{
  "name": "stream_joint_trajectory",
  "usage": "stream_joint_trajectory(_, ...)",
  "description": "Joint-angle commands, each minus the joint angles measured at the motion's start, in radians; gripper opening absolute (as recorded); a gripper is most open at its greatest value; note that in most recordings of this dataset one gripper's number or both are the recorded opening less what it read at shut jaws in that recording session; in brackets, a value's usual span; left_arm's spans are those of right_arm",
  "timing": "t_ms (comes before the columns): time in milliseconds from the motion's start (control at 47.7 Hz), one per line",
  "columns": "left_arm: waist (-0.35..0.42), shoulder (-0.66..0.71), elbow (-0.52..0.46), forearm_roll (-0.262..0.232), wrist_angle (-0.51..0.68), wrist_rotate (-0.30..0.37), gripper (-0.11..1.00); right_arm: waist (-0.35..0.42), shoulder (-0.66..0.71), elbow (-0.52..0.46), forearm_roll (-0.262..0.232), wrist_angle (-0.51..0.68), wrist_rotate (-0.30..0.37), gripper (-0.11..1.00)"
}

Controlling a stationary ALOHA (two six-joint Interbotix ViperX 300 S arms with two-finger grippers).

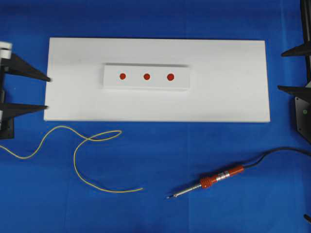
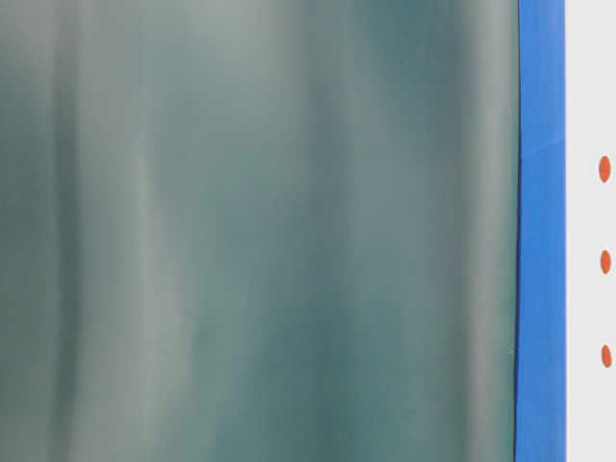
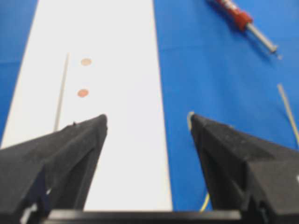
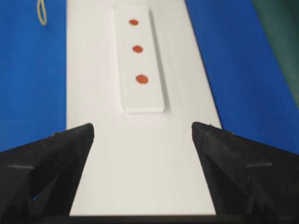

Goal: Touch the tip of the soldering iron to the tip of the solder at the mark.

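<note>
On the blue worktop the soldering iron lies near the right front, its fine tip pointing left toward the solder, which curls in loose yellow loops at the left front, the two well apart. Behind them a white board carries a small raised white block with three red marks in a row. The left tool and the right tool both stand wide and hold nothing, at opposite ends of the board.
</note>
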Motion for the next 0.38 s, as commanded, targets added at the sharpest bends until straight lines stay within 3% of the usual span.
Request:
stream_joint_trajectory(0,0.002,-0.084,0.058,0.000,-0.023,-0.006,0.67,-0.003,0.009,0.031,-0.003,-0.064,0.018,0.82)
stream_joint_trajectory(147,0.003,-0.190,0.138,-0.002,-0.021,-0.011,0.66,-0.012,0.040,0.109,-0.002,-0.193,0.058,0.82)
stream_joint_trajectory(356,0.003,-0.216,0.192,-0.003,-0.005,-0.011,0.67,-0.060,0.089,0.146,-0.002,-0.319,0.084,0.82)
